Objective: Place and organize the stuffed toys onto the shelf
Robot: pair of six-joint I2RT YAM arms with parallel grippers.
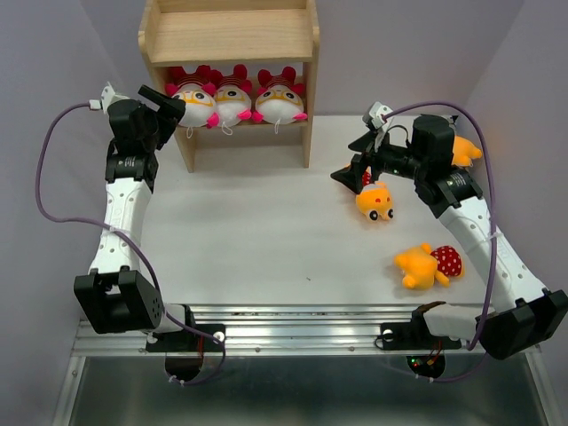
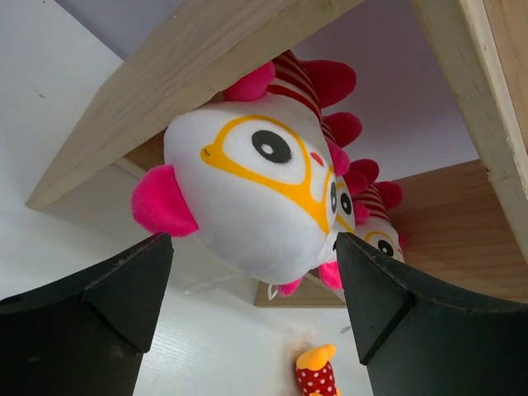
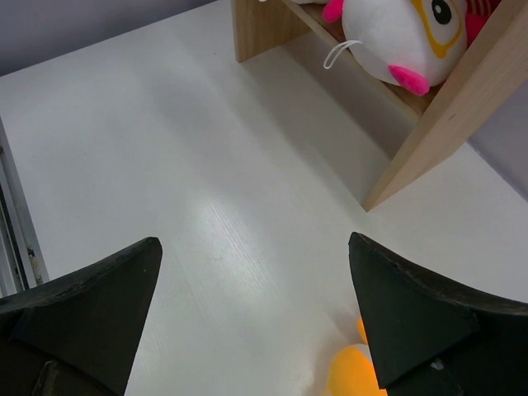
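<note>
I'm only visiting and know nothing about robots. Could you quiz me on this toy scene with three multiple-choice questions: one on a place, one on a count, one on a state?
1. Where are the white-faced toys?
A. top level of the shelf
B. lower level of the shelf
C. on the table

2. How many toys sit in the shelf?
A. two
B. three
C. six

3. The left gripper is:
A. open
B. shut on a toy
C. shut on nothing

Answers: B, they all sit under the upper board; B, three faces sit side by side; A, its fingers stand wide apart.
</note>
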